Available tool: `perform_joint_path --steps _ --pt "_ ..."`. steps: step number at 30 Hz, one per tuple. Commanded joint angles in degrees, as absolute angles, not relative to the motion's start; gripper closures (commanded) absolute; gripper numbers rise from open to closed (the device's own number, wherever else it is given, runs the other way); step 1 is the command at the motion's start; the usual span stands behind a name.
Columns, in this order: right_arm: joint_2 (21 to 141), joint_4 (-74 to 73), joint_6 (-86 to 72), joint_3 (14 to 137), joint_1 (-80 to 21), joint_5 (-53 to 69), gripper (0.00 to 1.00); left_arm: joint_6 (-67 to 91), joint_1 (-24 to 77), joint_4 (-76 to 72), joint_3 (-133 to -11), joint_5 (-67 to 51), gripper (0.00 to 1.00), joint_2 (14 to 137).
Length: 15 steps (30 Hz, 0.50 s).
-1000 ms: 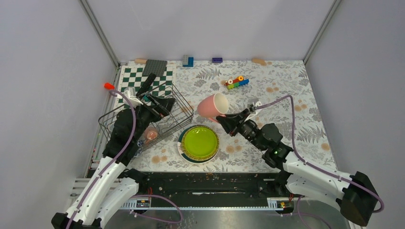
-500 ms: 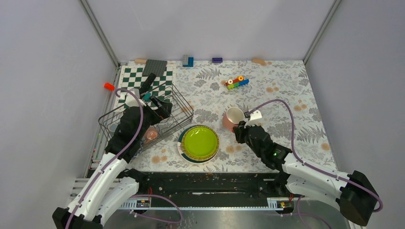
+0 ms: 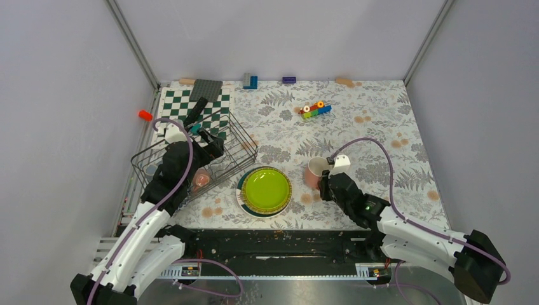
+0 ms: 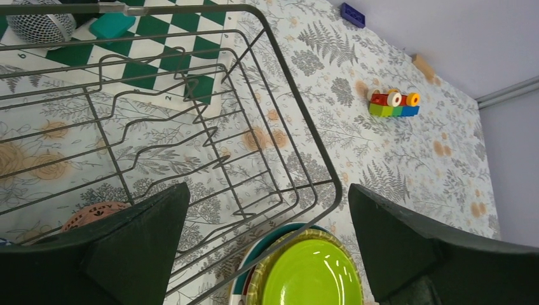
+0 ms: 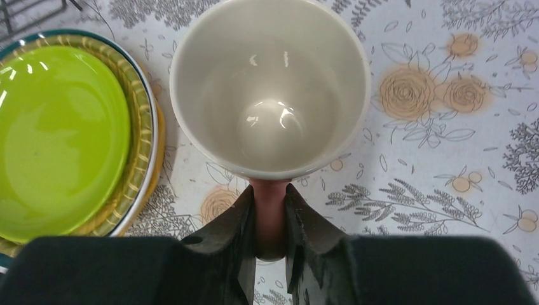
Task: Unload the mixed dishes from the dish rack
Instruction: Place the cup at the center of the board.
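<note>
The black wire dish rack (image 3: 197, 155) stands at the left, with a red-patterned bowl (image 3: 202, 180) in its near end. My left gripper (image 3: 206, 147) hovers over the rack (image 4: 191, 127), open and holding nothing (image 4: 267, 190); the bowl (image 4: 95, 213) shows beside its left finger. A lime-green plate (image 3: 265, 190) tops a stack right of the rack. A pink cup (image 3: 314, 171) stands upright, low over the cloth just right of the stack. My right gripper (image 3: 325, 181) is shut on the cup's handle (image 5: 270, 216); the cup's white inside (image 5: 270, 82) faces up.
A green-and-white chequered board (image 3: 191, 105) lies behind the rack. Coloured toy bricks (image 3: 316, 109) sit at the back middle, and more bricks (image 3: 250, 81) line the far edge. A small red object (image 3: 145, 115) lies off the left edge. Walls close in on three sides.
My right arm has brought the pink cup down from a tilted hold in the air to upright beside the plate stack, nearer the arm bases. The left gripper has moved a little down and sideways.
</note>
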State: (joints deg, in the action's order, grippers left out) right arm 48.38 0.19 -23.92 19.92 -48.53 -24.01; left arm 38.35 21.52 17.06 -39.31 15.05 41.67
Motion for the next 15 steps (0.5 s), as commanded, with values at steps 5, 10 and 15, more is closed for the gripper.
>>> perform_joint_path --steps 5,10,15 --pt "51.2 3.6 -24.1 20.8 -50.6 -23.7 1.00 36.4 21.4 16.4 -42.3 18.3 0.01 42.6" --pt "52.6 3.5 -23.2 21.5 -52.0 -23.3 0.98 35.9 21.4 16.5 -42.5 18.2 0.01 43.2" --pt "52.5 3.9 -23.4 21.0 -52.7 -22.7 0.71 35.7 21.4 16.5 -42.6 17.9 0.01 43.7"
